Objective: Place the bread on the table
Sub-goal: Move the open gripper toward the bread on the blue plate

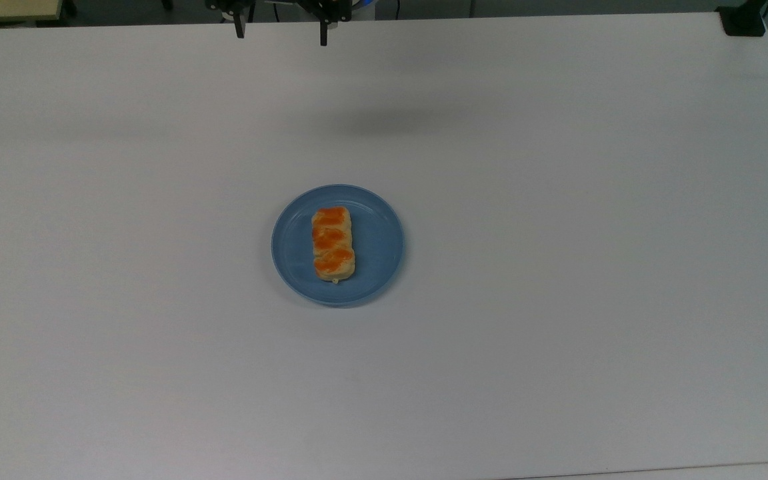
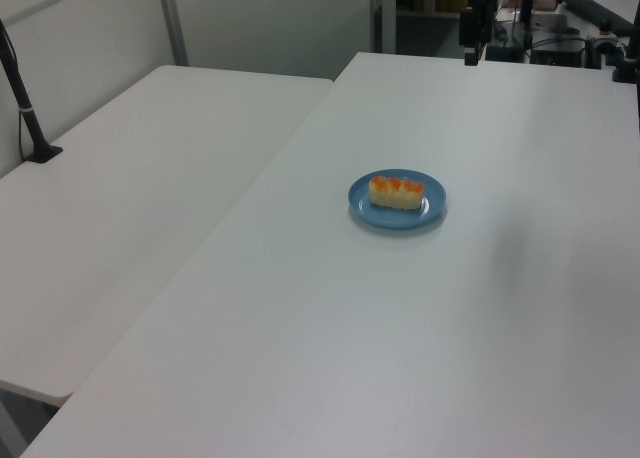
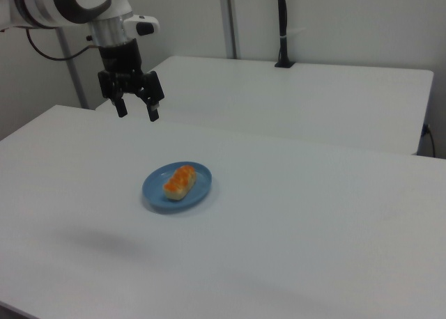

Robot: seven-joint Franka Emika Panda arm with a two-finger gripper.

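The gripper [image 3: 137,113] hangs high above the table [image 1: 557,267], jaws spread wide and empty. Well apart from it, the bread [image 1: 333,243] lies flat on the blue plate [image 1: 377,253] (glazed lumps up), its long axis running top-to-bottom in the top view.

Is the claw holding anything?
No. The claw is open and empty, up in the air. The bread lies on the plate.

Bread [image 1: 333,244], orange-glazed, lying flat on plate [image 1: 377,267] mid table [image 1: 557,267].
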